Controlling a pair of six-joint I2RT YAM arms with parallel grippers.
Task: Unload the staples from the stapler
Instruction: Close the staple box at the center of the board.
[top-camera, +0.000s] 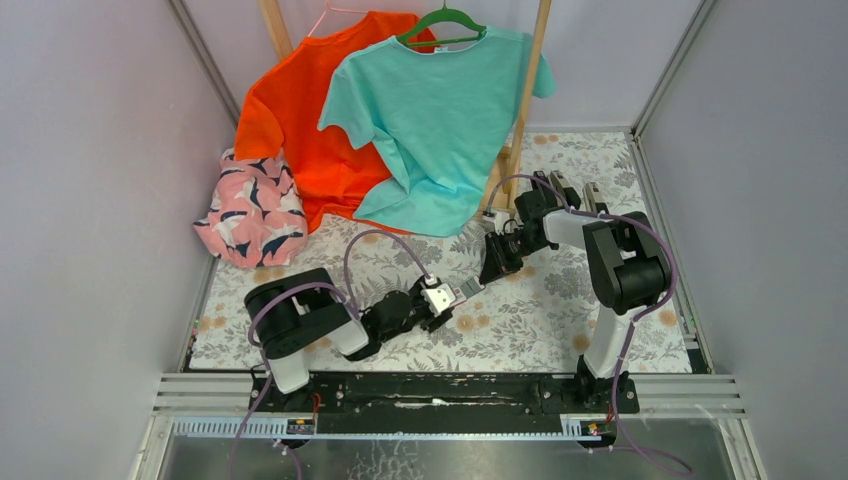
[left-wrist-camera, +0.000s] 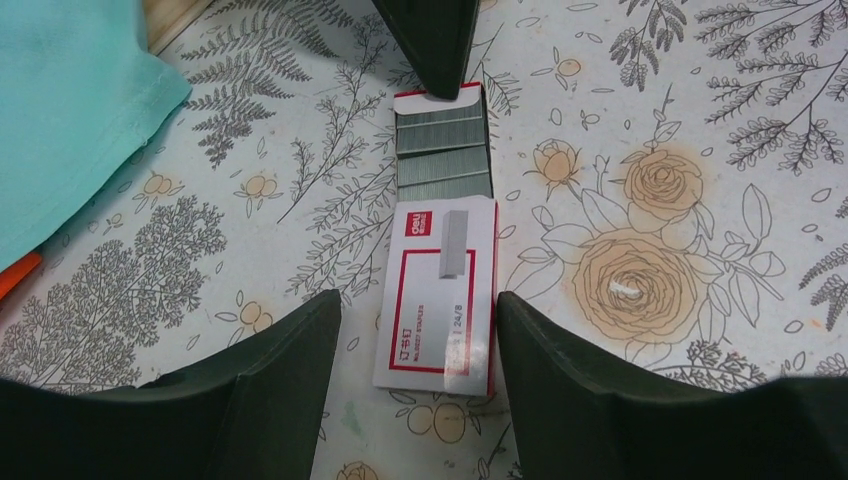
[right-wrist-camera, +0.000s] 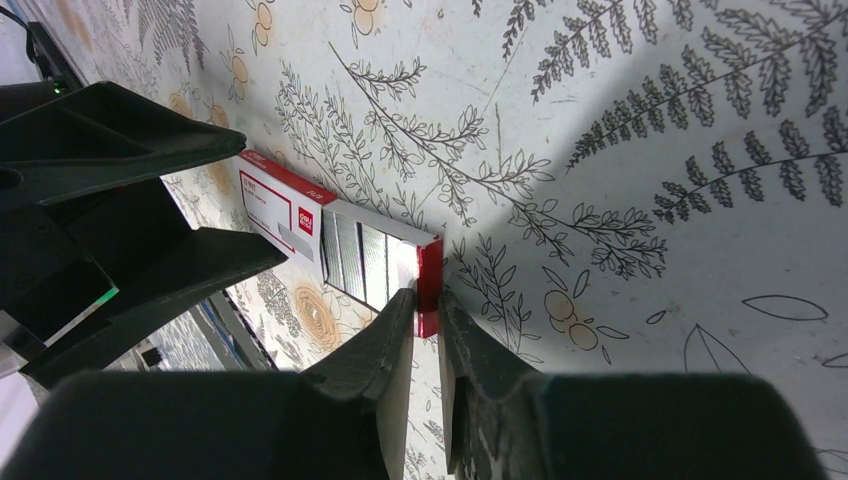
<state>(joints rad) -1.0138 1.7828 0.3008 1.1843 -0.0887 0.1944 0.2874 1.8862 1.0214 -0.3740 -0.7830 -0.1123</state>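
1. Left wrist view: a small staple box (left-wrist-camera: 440, 300) lies flat on the floral tablecloth (left-wrist-camera: 660, 110), its white-and-red sleeve (left-wrist-camera: 425, 335) slid partway off the inner tray (left-wrist-camera: 478, 95).
2. The staples (left-wrist-camera: 444, 150) lie as silvery strips packed in the bared part of that tray, just past the sleeve's mouth.
3. The left gripper (left-wrist-camera: 418, 300) straddles the sleeve end of the box with its fingers (left-wrist-camera: 280, 370) spread. One finger sits right at the sleeve's long edge, while bare cloth shows between the other and the sleeve, so nothing is clamped.
4. At the opposite end of the box, the right gripper (right-wrist-camera: 427, 300) has its fingers (right-wrist-camera: 385, 350) pinched onto the tray's red end wall.
5. A teal shirt (left-wrist-camera: 70, 110) lies off to one long side of the box, well apart from it.
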